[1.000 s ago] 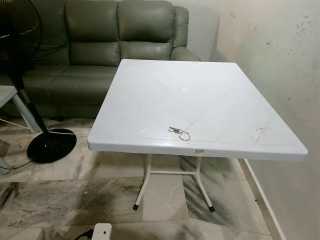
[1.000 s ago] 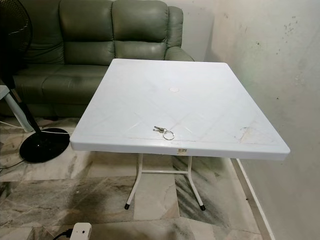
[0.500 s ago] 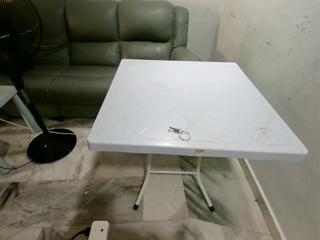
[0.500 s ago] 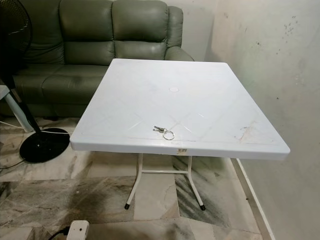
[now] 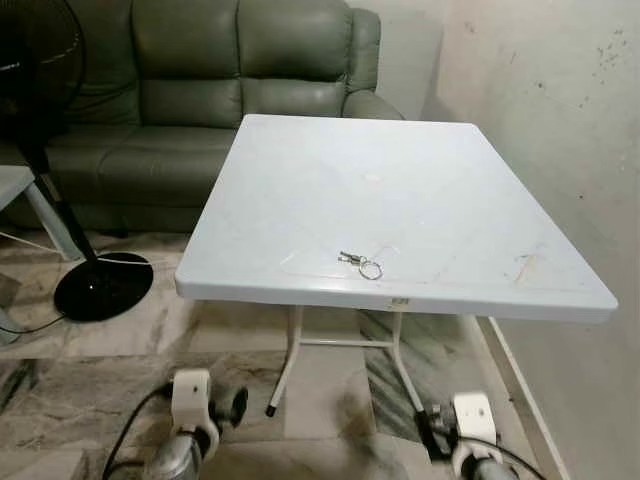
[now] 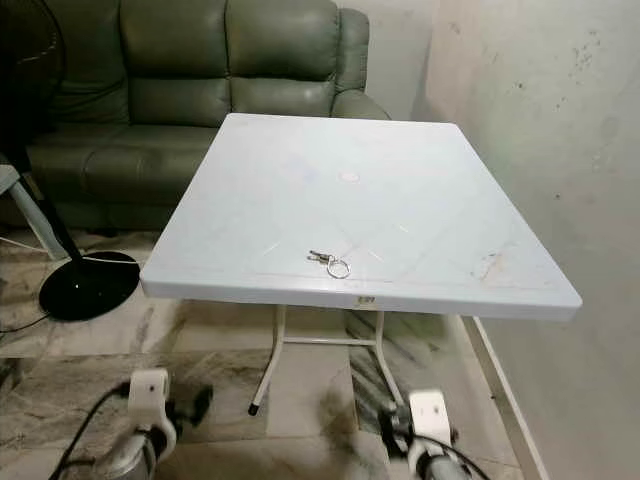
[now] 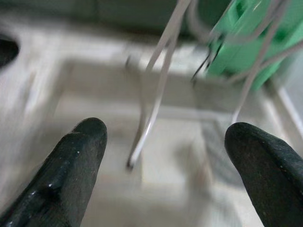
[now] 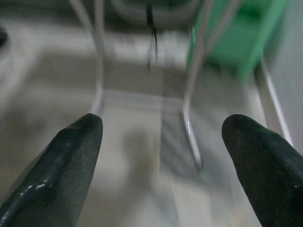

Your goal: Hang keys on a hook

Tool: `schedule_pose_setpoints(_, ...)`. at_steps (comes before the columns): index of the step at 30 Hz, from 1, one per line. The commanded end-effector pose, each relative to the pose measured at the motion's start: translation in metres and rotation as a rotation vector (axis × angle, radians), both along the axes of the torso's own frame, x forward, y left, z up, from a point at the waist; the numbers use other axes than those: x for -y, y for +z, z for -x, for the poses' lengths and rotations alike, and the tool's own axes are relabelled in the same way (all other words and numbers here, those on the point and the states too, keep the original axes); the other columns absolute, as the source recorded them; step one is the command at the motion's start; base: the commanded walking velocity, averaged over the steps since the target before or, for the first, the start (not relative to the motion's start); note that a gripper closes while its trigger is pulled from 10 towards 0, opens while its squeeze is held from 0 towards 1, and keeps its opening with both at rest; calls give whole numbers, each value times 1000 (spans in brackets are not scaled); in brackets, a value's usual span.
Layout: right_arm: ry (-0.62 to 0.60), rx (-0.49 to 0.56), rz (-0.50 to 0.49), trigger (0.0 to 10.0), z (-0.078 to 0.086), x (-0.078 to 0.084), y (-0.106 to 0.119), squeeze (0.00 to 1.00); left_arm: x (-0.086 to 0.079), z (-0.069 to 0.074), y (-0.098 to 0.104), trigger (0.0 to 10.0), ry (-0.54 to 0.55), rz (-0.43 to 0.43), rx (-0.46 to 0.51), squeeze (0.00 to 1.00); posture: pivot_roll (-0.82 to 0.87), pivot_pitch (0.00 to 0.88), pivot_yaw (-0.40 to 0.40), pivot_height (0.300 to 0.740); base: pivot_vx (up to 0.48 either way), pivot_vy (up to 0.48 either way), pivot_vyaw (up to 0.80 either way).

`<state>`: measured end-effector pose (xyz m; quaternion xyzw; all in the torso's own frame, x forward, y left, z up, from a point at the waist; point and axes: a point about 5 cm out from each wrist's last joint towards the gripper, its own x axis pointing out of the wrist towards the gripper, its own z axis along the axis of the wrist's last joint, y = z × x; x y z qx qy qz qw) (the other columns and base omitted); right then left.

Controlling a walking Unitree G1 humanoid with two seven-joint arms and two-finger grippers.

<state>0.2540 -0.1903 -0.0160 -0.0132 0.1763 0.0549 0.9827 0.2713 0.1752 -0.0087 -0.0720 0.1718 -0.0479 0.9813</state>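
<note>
- One small metal key bunch on a round wire ring (image 5: 361,264) lies near the front edge of one white square plastic table (image 5: 450,200).
- Two grippers, left gripper (image 7: 163,156) and right gripper (image 8: 163,156), released (fingers spread wide), low above marble floor (image 5: 120,390).

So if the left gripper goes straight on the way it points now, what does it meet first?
Probably the white table leg: it stands almost midway between the open fingers of the left gripper, low under the table. The view is blurred, so depth is unsure; it may slip past onto the floor.
</note>
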Motion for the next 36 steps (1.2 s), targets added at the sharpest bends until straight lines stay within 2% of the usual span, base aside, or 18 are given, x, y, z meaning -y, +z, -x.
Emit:
schedule_pose_setpoints(1,-2,113,-30,10000,-14,-3,19,0,3,-14,19,10000,-7,14,110,0,42,0,-60,740,0,0,0)
schedule_pose_setpoints(2,3,191,-44,10000,-23,-5,34,0,6,-23,33,10000,-17,13,182,0,40,0,-59,740,0,0,0)
schedule_pose_setpoints(3,3,191,-44,10000,-23,-5,34,0,6,-23,33,10000,-17,13,182,0,40,0,-59,740,0,0,0)
schedule_pose_setpoints(4,7,243,-52,10000,-29,-6,44,0,8,-29,44,10000,-27,19,237,0,38,0,-57,740,0,0,0)
schedule_pose_setpoints(7,9,294,-62,10000,-33,-6,55,0,10,-35,56,10000,-37,28,291,0,36,0,-55,740,0,0,0)
schedule_pose_setpoints(8,11,336,-67,10000,-36,-5,66,0,10,-39,67,10000,-47,27,341,0,35,0,-54,740,0,0,0)
schedule_pose_setpoints(13,12,401,-82,10000,-40,-4,84,0,9,-45,85,10000,-43,28,400,0,33,2,-51,740,0,0,0)
schedule_pose_setpoints(17,22,438,-91,10000,-40,-6,96,0,9,-44,95,10000,-43,37,437,0,32,9,-48,740,0,0,0)
schedule_pose_setpoints(22,37,457,-116,10000,-36,-11,106,0,10,-38,96,10000,-41,51,432,0,35,12,-50,740,0,0,0)
schedule_pose_setpoints(28,54,442,-123,10000,-31,-13,105,0,9,-34,94,10000,-23,61,405,0,38,14,-54,740,0,0,0)
schedule_pose_setpoints(33,79,453,-126,10000,-22,-16,115,0,8,-27,106,10000,-19,55,429,0,33,22,-52,740,0,0,0)
schedule_pose_setpoints(36,79,447,-124,10000,-20,-16,115,0,9,-25,107,10000,-21,60,422,0,33,22,-52,740,0,0,0)
